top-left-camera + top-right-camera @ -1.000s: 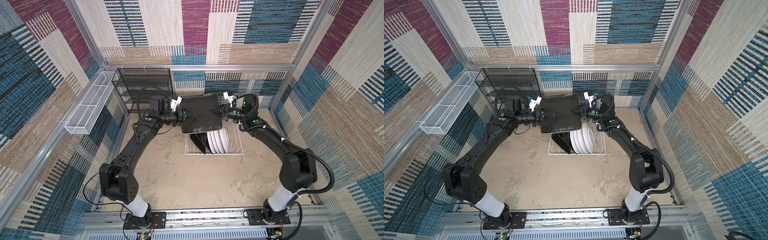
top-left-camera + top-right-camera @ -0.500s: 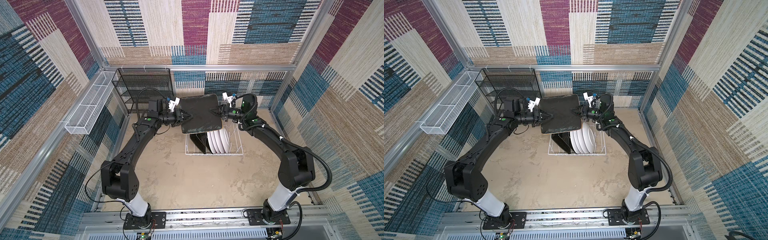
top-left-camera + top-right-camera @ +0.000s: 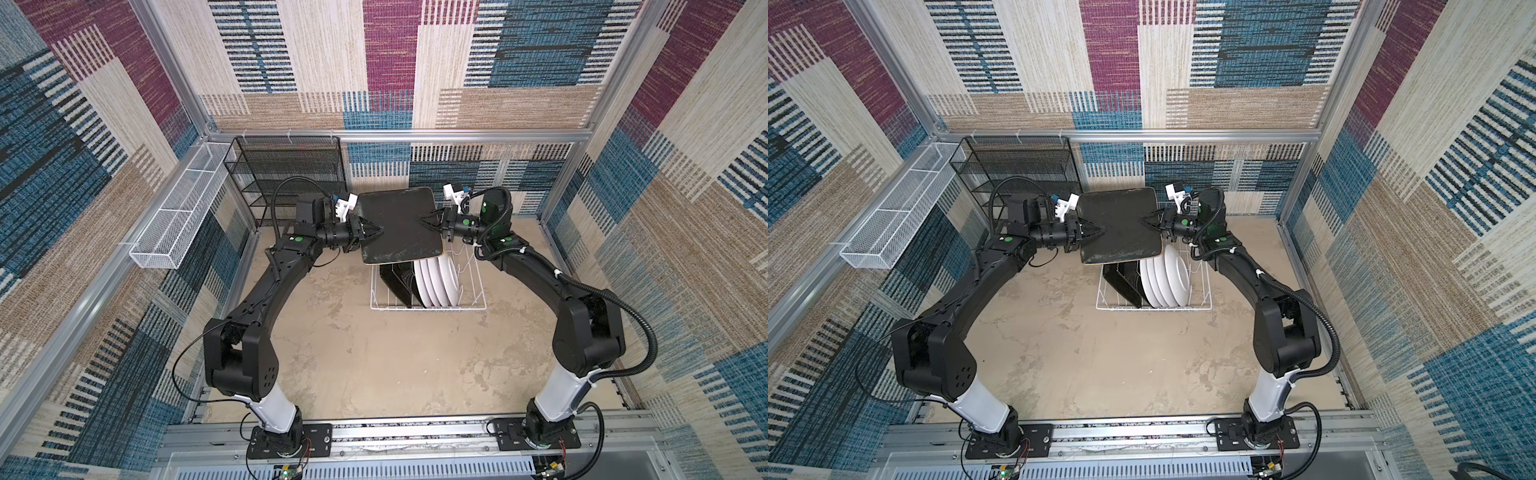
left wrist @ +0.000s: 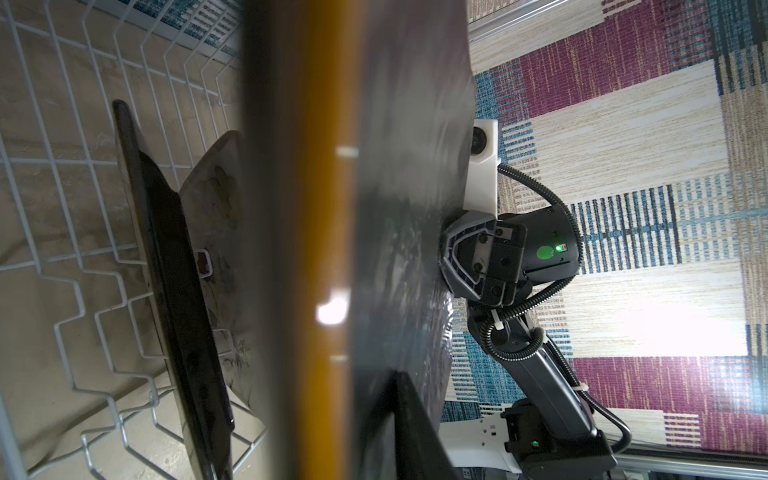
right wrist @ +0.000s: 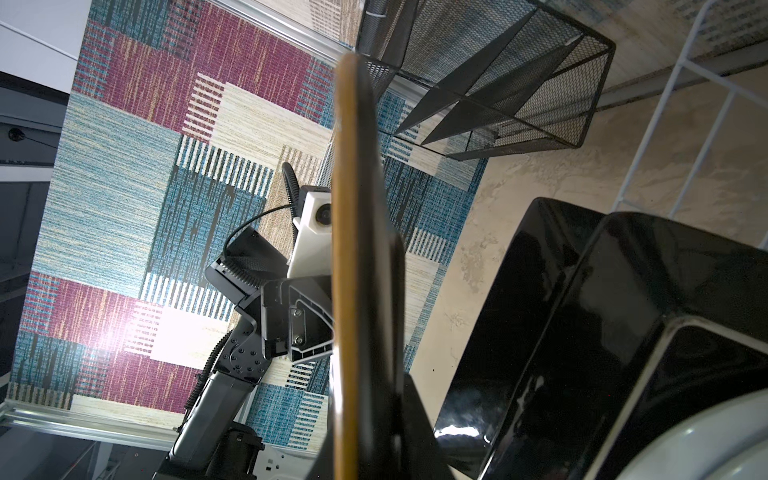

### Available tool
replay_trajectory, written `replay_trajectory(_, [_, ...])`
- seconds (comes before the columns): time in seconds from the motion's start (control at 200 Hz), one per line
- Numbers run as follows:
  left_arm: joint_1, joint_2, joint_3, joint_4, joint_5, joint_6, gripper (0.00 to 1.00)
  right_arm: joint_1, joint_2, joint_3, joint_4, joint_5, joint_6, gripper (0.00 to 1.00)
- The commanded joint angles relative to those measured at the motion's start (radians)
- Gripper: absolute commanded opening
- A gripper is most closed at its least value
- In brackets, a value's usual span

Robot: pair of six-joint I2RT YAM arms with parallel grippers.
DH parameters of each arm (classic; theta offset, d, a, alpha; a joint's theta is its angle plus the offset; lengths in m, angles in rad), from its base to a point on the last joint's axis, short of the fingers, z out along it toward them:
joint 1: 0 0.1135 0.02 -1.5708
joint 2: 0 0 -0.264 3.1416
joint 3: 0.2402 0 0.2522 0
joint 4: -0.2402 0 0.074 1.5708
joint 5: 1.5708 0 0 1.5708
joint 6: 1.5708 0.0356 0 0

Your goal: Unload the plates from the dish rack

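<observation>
A square plate (image 3: pixel 399 224) (image 3: pixel 1119 226), black back up, hangs above the dish rack (image 3: pixel 428 308) (image 3: pixel 1154 308). My left gripper (image 3: pixel 376 230) (image 3: pixel 1100 229) is shut on its left edge and my right gripper (image 3: pixel 424 220) (image 3: pixel 1144 220) on its right edge. The left wrist view shows the plate's orange rim (image 4: pixel 324 208) edge-on, with one finger (image 4: pixel 415 424) flat against the black back. In the right wrist view a finger (image 5: pixel 415 415) lies on the same plate (image 5: pixel 361 249). In the rack stand black square plates (image 3: pixel 395 278) (image 4: pixel 174 291) (image 5: pixel 582 332) and several round white plates (image 3: pixel 440 278) (image 3: pixel 1167 278).
A black mesh shelf unit (image 3: pixel 291 174) (image 5: pixel 498 83) stands at the back left, close behind my left arm. A long white mesh basket (image 3: pixel 183 212) hangs on the left wall. Patterned walls and a metal frame close in the cell on all sides.
My left gripper's jaws have narrowed onto the plate's left edge. The plate and my right arm have hardly moved.
</observation>
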Motion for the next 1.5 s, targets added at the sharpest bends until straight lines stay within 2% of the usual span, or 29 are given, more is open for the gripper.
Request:
replay_trajectory(0.0, [-0.012, -0.008, -0.003, 0.134, 0.094, -0.040, 0.00, 0.016, 0.002, 0.000, 0.090, -0.060, 0.010, 0.00])
replay_trajectory(0.1, [-0.012, -0.007, 0.004, 0.123, 0.094, -0.043, 0.00, 0.015, 0.004, 0.017, 0.062, -0.068, -0.015, 0.06])
replay_trajectory(0.21, [-0.013, -0.024, 0.012, 0.106, 0.080, -0.029, 0.00, 0.012, 0.008, 0.062, -0.025, -0.054, -0.071, 0.18])
replay_trajectory(0.576, [-0.009, -0.084, 0.008, 0.097, 0.063, -0.019, 0.00, -0.017, -0.026, 0.024, -0.036, 0.018, -0.055, 0.32])
replay_trajectory(0.671, [-0.010, -0.093, 0.014, 0.087, 0.055, -0.011, 0.00, -0.021, -0.030, 0.027, -0.047, 0.023, -0.065, 0.41])
replay_trajectory(0.816, [-0.008, -0.097, 0.018, 0.088, 0.047, -0.012, 0.00, -0.022, -0.033, 0.057, -0.123, 0.042, -0.125, 0.60])
replay_trajectory(0.932, [-0.005, -0.100, 0.029, 0.069, 0.044, -0.001, 0.00, -0.027, -0.051, 0.089, -0.226, 0.095, -0.225, 0.73])
replay_trajectory(0.937, [-0.004, -0.100, 0.030, 0.066, 0.045, 0.000, 0.00, -0.028, -0.054, 0.091, -0.237, 0.099, -0.236, 0.77])
replay_trajectory(0.952, [-0.004, -0.101, 0.032, 0.060, 0.044, 0.005, 0.00, -0.028, -0.057, 0.095, -0.243, 0.106, -0.245, 0.82])
replay_trajectory(0.982, [-0.003, -0.103, 0.040, 0.041, 0.041, 0.017, 0.00, -0.028, -0.065, 0.104, -0.268, 0.124, -0.275, 0.85])
replay_trajectory(0.997, [-0.002, -0.103, 0.045, 0.029, 0.039, 0.025, 0.00, -0.028, -0.070, 0.107, -0.278, 0.132, -0.289, 0.96])
replay_trajectory(1.012, [0.000, -0.104, 0.050, 0.019, 0.037, 0.034, 0.00, -0.028, -0.077, 0.109, -0.286, 0.140, -0.303, 1.00])
replay_trajectory(1.257, [0.020, -0.131, 0.150, -0.235, -0.027, 0.207, 0.00, -0.028, -0.210, 0.063, -0.360, 0.299, -0.536, 1.00])
replay_trajectory(1.492, [0.074, -0.152, 0.298, -0.537, -0.121, 0.409, 0.00, 0.002, -0.406, -0.107, -0.337, 0.417, -0.882, 1.00])
